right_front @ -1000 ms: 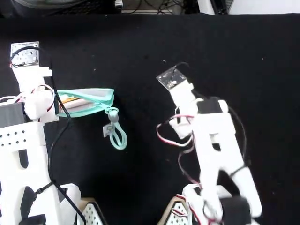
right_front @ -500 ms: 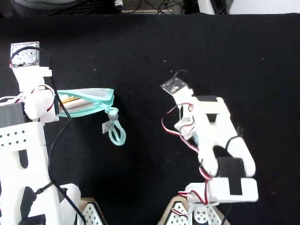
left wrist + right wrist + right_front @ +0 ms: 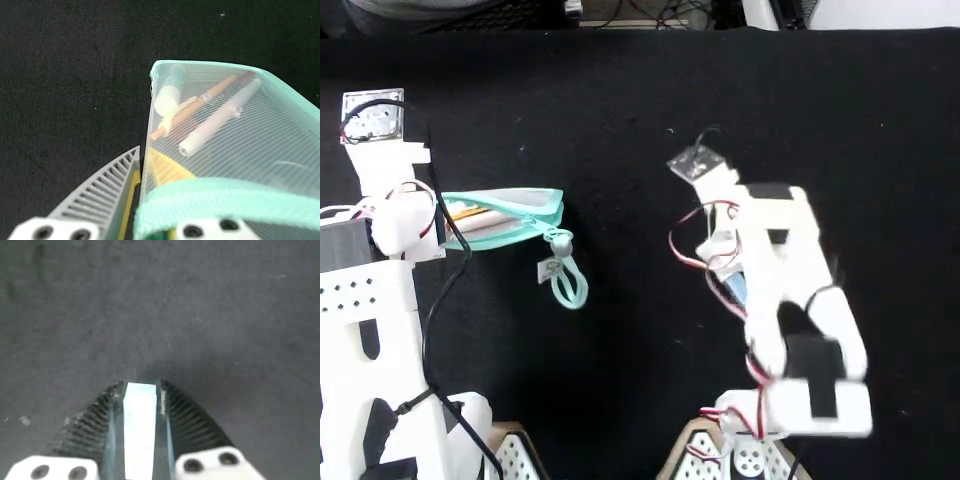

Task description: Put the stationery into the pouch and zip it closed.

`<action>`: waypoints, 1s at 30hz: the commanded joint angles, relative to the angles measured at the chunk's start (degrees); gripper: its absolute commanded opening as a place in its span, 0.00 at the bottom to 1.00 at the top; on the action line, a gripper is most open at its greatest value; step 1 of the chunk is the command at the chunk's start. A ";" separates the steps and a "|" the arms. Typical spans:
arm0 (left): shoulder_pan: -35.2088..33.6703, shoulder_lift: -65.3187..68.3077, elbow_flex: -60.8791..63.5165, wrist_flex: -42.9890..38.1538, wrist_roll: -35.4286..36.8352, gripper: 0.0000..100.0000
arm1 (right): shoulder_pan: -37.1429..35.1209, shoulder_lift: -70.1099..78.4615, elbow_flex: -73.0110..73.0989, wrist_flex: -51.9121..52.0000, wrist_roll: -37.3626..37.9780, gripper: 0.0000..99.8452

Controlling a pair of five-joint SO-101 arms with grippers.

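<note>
We see the left gripper (image 3: pixel 438 228) clamped on the left end of the pouch (image 3: pixel 510 222), at the table's left, probably to steady it for loading. The right gripper (image 3: pixel 140 389), well to the right, pinches a pale blue flat piece (image 3: pixel 140 435), likely next to go in. The left wrist view reveals pens (image 3: pixel 215 120) inside the pouch. The high view shows the zip loop (image 3: pixel 567 285) lying free.
</note>
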 commanded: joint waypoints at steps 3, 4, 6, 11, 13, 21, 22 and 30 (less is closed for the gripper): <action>-0.40 1.23 1.89 -0.53 -0.26 0.03 | -7.65 -26.42 1.71 5.98 -6.51 0.01; -0.40 1.23 1.89 -0.53 -0.26 0.03 | -9.85 -31.25 2.24 6.24 -8.53 0.01; -0.40 1.23 1.89 -0.44 -0.26 0.03 | -15.03 -40.31 2.68 5.89 -13.27 0.01; -0.40 1.23 1.89 -0.44 -0.26 0.03 | -25.32 -56.31 3.47 -3.43 -23.82 0.01; -0.40 1.23 1.98 -0.35 -0.26 0.03 | -28.92 -59.65 3.65 -7.47 -26.29 0.01; -0.40 1.23 2.51 -0.70 -0.26 0.03 | -46.59 -61.76 4.26 -22.68 -29.36 0.01; -0.40 1.23 2.51 -0.70 -0.26 0.03 | -48.00 -61.67 5.14 -26.46 -29.27 0.01; -0.40 1.14 2.51 -0.70 -0.26 0.03 | -50.11 -54.29 18.77 -56.00 -29.27 0.01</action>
